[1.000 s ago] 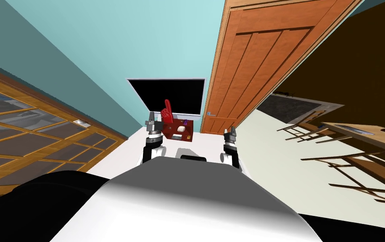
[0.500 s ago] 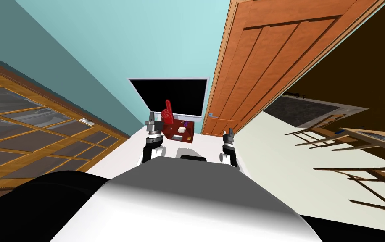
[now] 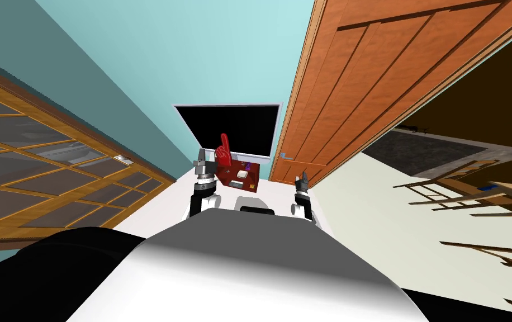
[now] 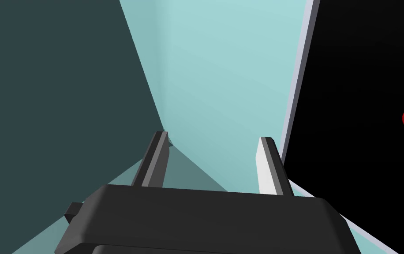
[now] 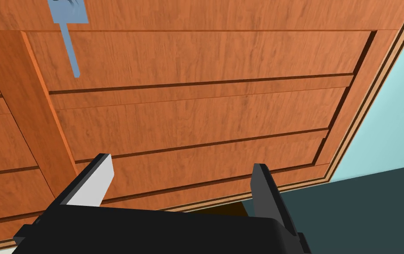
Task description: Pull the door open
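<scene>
A panelled orange-brown wooden door [image 3: 361,84] rises at the right of the head view, with a small grey-blue lever handle [image 3: 284,156] near its lower edge. My right gripper [image 3: 302,179] is open, a short way from the door's face. In the right wrist view the door [image 5: 205,110] spreads behind the open right gripper [image 5: 179,169], and the lever handle [image 5: 70,48] with its square plate lies well beyond the light-coloured finger [image 5: 95,181]. My left gripper [image 3: 200,157] is open over by the teal wall, and its wrist view shows the left gripper [image 4: 214,145] holding nothing.
A dark red tray [image 3: 239,175] with small items and a red foam hand [image 3: 222,151] sits ahead between the arms, below a white-framed black area [image 3: 232,131]. A glazed wooden door [image 3: 42,173] lies to the left. Wooden chairs [image 3: 473,190] and a dark mat [image 3: 422,151] stand to the right.
I have moved closer to the door: it looms larger and the chairs have slid right. My right gripper has shifted slightly left and down; the left arm holds still.
</scene>
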Available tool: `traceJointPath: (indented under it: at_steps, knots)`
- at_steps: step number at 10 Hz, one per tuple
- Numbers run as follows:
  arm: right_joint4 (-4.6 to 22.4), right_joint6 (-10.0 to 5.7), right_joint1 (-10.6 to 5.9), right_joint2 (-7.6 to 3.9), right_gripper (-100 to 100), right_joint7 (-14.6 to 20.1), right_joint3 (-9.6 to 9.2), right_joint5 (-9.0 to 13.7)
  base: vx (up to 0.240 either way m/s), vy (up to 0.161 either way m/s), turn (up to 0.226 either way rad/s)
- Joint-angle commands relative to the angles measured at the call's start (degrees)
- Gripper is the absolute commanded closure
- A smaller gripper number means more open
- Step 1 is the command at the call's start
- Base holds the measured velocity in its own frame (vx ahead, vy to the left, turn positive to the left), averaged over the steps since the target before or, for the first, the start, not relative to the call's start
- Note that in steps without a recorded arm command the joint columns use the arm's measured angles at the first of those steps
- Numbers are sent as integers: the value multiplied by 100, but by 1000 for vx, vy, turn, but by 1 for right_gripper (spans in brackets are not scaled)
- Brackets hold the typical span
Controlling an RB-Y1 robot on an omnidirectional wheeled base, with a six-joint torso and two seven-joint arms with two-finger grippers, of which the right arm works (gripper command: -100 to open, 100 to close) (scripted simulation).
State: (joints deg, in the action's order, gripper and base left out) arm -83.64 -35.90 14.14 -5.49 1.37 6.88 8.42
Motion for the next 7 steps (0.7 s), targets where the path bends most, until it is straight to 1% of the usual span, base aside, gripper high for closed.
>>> traceJointPath:
  at_steps: [1,3,4,6,7]
  knots:
    - [286,-59,-83,-10,-100,-14,30,8,100,-36,80]
    - [602,-129,-211,-24,-100,-33,69,19,90,-34,88]
    - [642,-129,-211,-24,-100,-33,69,19,59,-25,29]
    - [992,-199,-337,-37,-100,-52,108,29,58,-22,72]
    - [992,-199,-337,-37,-100,-52,108,29,57,-27,36]
